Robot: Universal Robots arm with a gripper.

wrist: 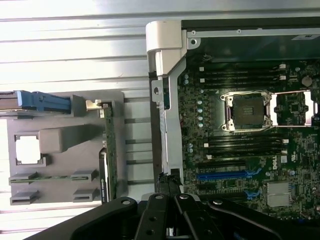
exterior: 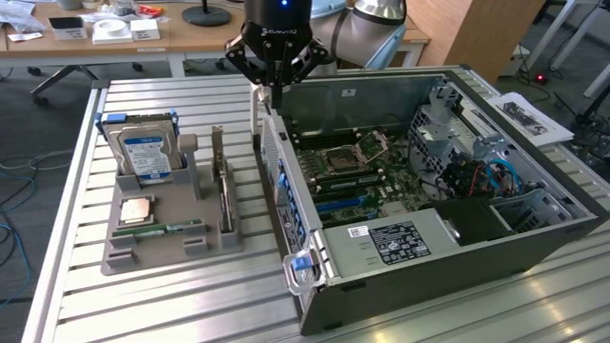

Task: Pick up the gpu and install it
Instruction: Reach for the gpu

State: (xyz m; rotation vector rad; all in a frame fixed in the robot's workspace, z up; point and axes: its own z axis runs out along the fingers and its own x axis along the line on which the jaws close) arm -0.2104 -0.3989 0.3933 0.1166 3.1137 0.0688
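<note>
gpu (exterior: 225, 196) upright in holder (exterior: 153, 250) (end effector (exterior: 274, 91) over case wall (exterior: 276, 157))

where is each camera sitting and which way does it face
Exterior view: off the arm, raised, looking down at the slatted table; the gripper hangs over the wall of the open computer case.
Wrist view: on the wrist, looking straight down; the shut fingers show.
Shared: parts holder, gpu, motherboard.
</note>
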